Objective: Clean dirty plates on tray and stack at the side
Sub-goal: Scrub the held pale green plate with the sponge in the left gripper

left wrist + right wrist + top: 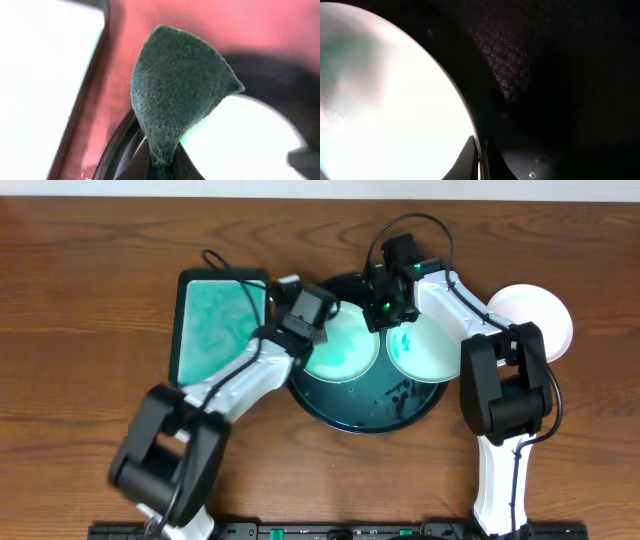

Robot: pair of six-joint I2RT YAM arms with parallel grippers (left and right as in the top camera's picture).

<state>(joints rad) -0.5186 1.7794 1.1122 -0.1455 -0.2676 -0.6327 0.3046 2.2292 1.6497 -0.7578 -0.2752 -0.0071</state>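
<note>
The round black tray (370, 408) holds two plates: a left plate (348, 350) and a right plate (425, 352) with teal smears. A third plate (535, 320) lies on the bare wood to the right of the tray. My left gripper (318, 330) is shut on a green scouring pad (175, 90) over the left plate's edge (240, 140), by the tray rim (117, 150). My right gripper (388, 315) is shut on the rim of the left plate, with its jaws (481, 162) on either side of the rim above the dark tray floor (560, 100).
A rectangular black-edged teal tray (215, 325) lies just left of the round tray and shows bright at the left of the left wrist view (45, 75). Both arms cross over the round tray. Brown tabletop (100, 260) surrounds everything.
</note>
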